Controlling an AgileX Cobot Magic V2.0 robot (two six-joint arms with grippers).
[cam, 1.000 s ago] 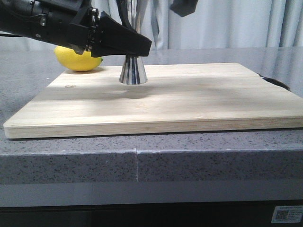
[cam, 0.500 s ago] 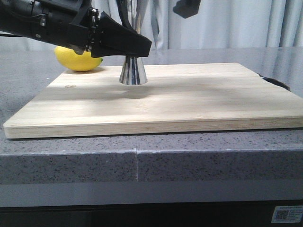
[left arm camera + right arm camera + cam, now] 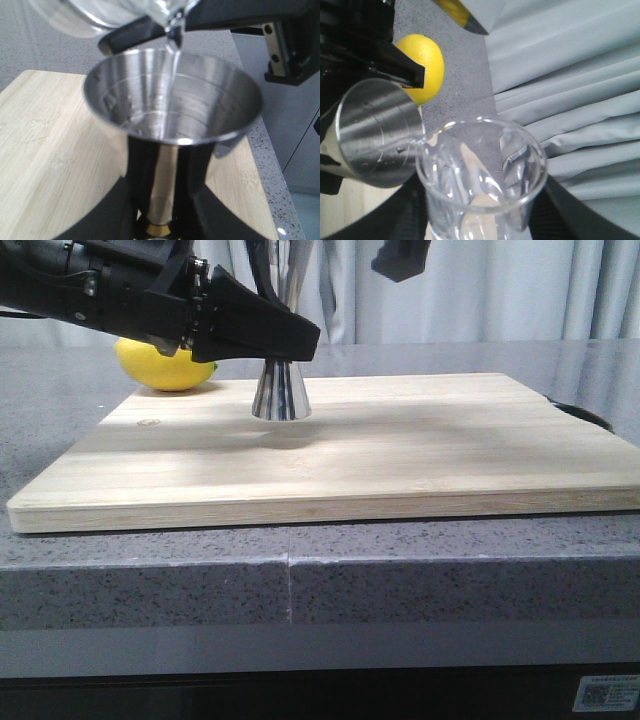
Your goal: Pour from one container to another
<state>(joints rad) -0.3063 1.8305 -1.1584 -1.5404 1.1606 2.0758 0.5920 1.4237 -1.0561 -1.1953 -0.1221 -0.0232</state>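
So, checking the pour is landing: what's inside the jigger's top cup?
A thin clear stream from the beaker lip runs down the jigger wall, with droplets and a little liquid pooled below. The lower cup's inside is hidden.

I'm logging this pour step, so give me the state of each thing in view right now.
Jigger: upright on the cutting board, gripped at its waist, liquid streaming in.
Beaker: tipped, lip over the jigger, pouring.
Left gripper: shut on jigger.
Right gripper: holding the beaker.
Lemon: resting on the board's back left corner, whole.
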